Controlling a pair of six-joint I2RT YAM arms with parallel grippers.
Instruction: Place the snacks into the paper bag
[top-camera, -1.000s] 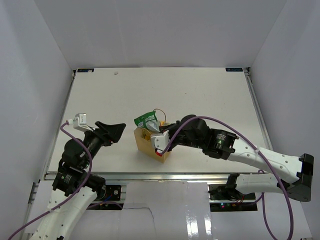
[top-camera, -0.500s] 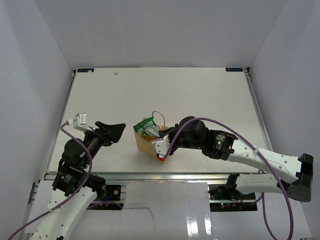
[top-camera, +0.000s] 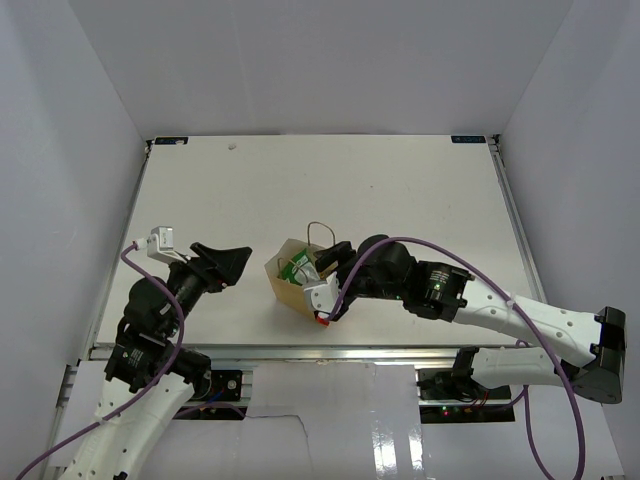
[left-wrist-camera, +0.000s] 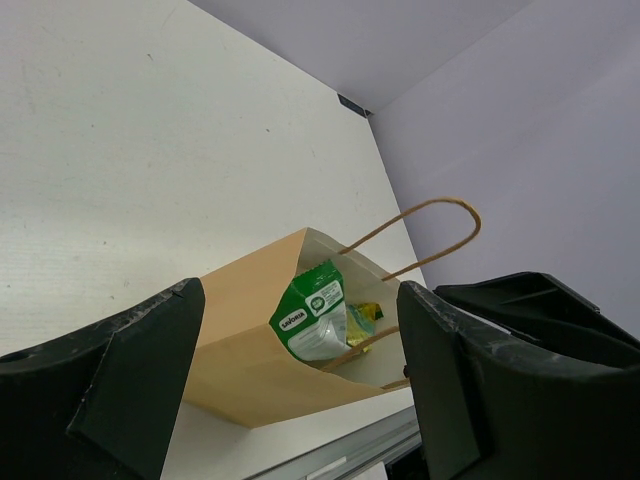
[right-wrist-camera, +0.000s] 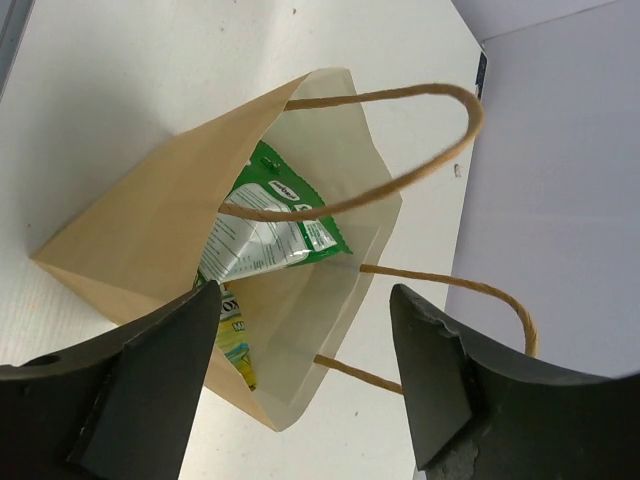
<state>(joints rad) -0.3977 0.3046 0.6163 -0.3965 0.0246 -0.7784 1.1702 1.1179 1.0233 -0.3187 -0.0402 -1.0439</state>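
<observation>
Nearest the arms' bases, the left claw (top-camera: 228, 265) hangs above the table (top-camera: 400, 180) with its jaws spread wide and nothing between them, pointing toward 3 o'clock at the paper bag (top-camera: 283, 287). The bag stands in the near middle of the table, mouth open. The right claw (top-camera: 325, 277) reaches in from 3 o'clock and sits right at the bag's mouth, its fingers set well apart and gripping nothing (its wrist camera looks at a slant between them into the bag). Inside lies a green-and-white packet (right-wrist-camera: 265, 235), leaning on the far wall, with a yellow wrapper (right-wrist-camera: 236, 338) lower down beside it. The two loop handles (right-wrist-camera: 400, 100) arch over the opening. I cannot tell what else lies beneath those two packets.
</observation>
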